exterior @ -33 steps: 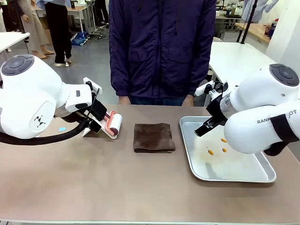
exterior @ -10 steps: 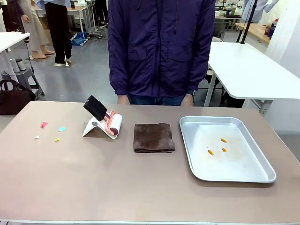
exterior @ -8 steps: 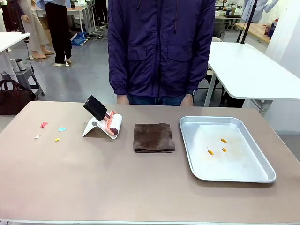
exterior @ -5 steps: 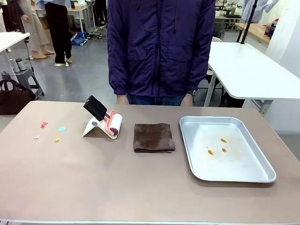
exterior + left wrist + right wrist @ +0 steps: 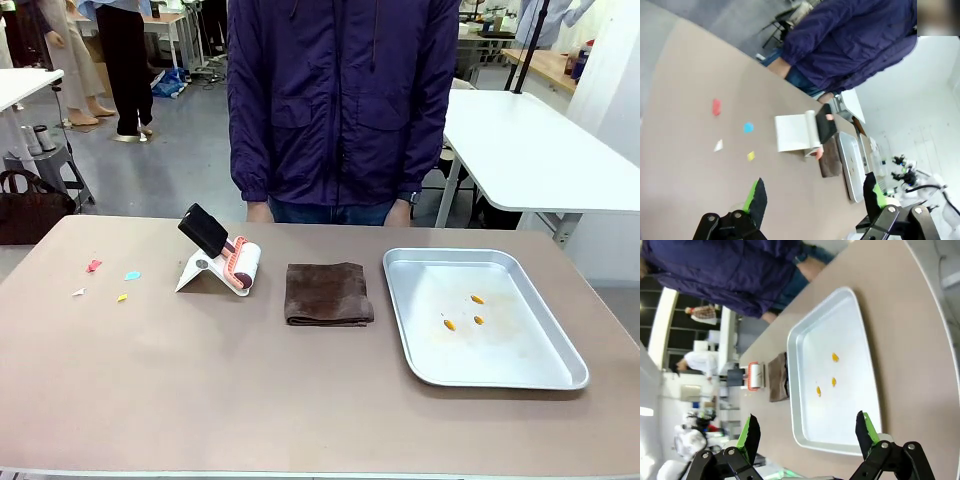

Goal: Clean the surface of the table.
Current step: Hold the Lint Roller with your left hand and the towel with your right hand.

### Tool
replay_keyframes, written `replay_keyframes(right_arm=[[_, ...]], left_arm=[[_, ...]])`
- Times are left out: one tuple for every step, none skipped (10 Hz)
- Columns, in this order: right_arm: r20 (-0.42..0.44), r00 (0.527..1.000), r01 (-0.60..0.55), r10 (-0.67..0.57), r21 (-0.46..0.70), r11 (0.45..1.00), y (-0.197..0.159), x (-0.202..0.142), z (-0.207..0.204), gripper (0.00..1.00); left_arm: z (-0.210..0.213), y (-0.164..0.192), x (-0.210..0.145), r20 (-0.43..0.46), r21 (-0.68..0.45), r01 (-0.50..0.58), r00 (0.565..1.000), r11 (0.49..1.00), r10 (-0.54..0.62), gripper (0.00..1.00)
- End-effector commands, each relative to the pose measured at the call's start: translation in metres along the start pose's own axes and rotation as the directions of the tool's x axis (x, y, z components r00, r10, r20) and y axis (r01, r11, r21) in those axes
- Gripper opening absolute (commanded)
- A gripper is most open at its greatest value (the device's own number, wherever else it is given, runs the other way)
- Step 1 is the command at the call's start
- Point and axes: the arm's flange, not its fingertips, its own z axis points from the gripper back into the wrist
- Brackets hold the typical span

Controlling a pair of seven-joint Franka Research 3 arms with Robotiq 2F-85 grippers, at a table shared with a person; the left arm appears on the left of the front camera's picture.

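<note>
Table [image 5: 250, 400]: beige-brown top across the lower half of the front view, between the camera and the person. Its long axis goes left to right, and one long edge faces the person.
Person [image 5: 345, 100]: stands at the middle of the far long edge in a dark purple jacket, both hands low, just behind the edge.
Tray [image 5: 500, 383]: silver, on the right part of the table. Its long axis goes from near to far, across the long axis of the table.
Left gripper [image 5: 815, 195]: fingers spread wide with nothing between them. Its view looks along the table toward the scraps and the roller.
Right gripper [image 5: 807, 427]: fingers spread wide, holding nothing. Its view looks at the tray.
Cloth [image 5: 328, 293]: dark brown, folded and flat, near the middle, between the roller and the tray, touching neither.
Roller [image 5: 240, 265]: lint roller with a black handle on a white stand, left of the cloth. The handle points up and to the far left.
Scraps [image 5: 93, 265]: four small pieces, red, blue, white and yellow, loose on the left part of the table, left of the roller.
Crumbs [image 5: 477, 299]: three orange bits inside the tray, close together.
</note>
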Motion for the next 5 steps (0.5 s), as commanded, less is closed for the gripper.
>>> replay_keyframes(right_arm=[[-0.062,0.983,-0.173,0.17,-0.052,0.983,0.077,-0.056,-0.046,1.0],[-0.092,0.962,-0.265,0.259,-0.063,0.962,0.107,-0.058,-0.061,1.0],[-0.126,0.934,-0.345,0.334,-0.072,0.936,0.135,-0.057,-0.078,1.0],[-0.191,0.89,-0.433,0.414,-0.066,0.899,0.166,-0.057,-0.103,1.0],[-0.25,0.857,-0.479,0.451,-0.061,0.876,0.191,-0.057,-0.128,1.0]], left_arm=[[-0.029,-0.028,0.035,-0.059,-0.021,0.071,0.996,0.997,-0.072,1.0],[-0.047,-0.045,0.053,-0.108,0.0,0.097,0.989,0.995,-0.097,1.0],[-0.068,-0.067,0.067,-0.147,0.011,0.103,0.984,0.995,-0.1,1.0],[-0.089,-0.086,0.079,-0.194,0.026,0.085,0.978,0.996,-0.079,1.0],[-0.11,-0.101,0.083,-0.278,0.035,0.101,0.957,0.994,-0.088,1.0]])
